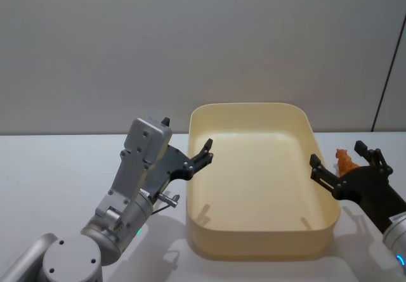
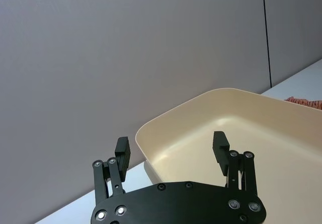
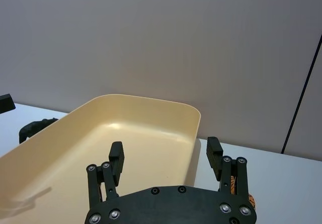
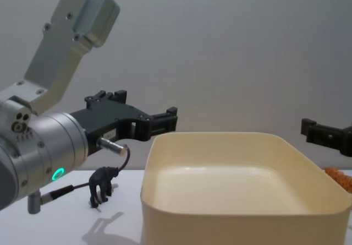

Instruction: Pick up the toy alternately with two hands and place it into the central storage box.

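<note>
Plain cream all over the central storage box point(image 1: 254, 244). Matte black on the left gripper point(image 2: 171, 143) and right gripper point(image 3: 165, 148). Orange with dark stripes on the toy point(image 1: 344, 161) right of the box; black on the small toy animal point(image 4: 103, 185) left of it. Glows green on the silver arm's point(image 4: 49, 140) ring light point(image 4: 56, 174).

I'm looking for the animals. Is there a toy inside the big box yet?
No, the central storage box is bare inside; the orange toy stands outside it.

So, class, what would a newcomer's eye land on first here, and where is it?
The big cream storage box sits in the middle, with the open left pincer by its left side and the open right pincer by its right. A small black toy animal stands left of the box, and an orange toy sits to its right.
</note>
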Controlling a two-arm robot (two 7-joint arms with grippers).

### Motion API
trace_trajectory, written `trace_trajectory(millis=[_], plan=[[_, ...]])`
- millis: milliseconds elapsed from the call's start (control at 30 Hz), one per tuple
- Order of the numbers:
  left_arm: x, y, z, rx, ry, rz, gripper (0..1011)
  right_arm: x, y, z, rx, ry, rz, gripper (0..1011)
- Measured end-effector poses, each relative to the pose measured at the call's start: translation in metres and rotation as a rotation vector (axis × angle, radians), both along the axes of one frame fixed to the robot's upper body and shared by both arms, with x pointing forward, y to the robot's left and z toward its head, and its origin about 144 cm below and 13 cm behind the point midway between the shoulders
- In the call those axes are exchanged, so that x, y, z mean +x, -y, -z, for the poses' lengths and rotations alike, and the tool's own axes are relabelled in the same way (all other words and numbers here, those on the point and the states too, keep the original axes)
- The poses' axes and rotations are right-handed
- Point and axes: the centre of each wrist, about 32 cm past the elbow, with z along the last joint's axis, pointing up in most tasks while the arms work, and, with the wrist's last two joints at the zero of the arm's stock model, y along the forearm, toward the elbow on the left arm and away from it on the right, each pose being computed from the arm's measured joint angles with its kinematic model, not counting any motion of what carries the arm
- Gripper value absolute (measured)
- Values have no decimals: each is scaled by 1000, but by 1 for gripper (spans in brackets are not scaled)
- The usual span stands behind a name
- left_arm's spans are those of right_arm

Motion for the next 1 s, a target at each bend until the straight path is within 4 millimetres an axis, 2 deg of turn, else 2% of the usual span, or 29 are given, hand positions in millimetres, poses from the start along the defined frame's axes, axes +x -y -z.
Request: trace_trajectory(millis=[1000], plan=[[0, 0, 0, 0, 0, 0, 1001, 0, 0, 0, 0, 0, 0, 1001]])
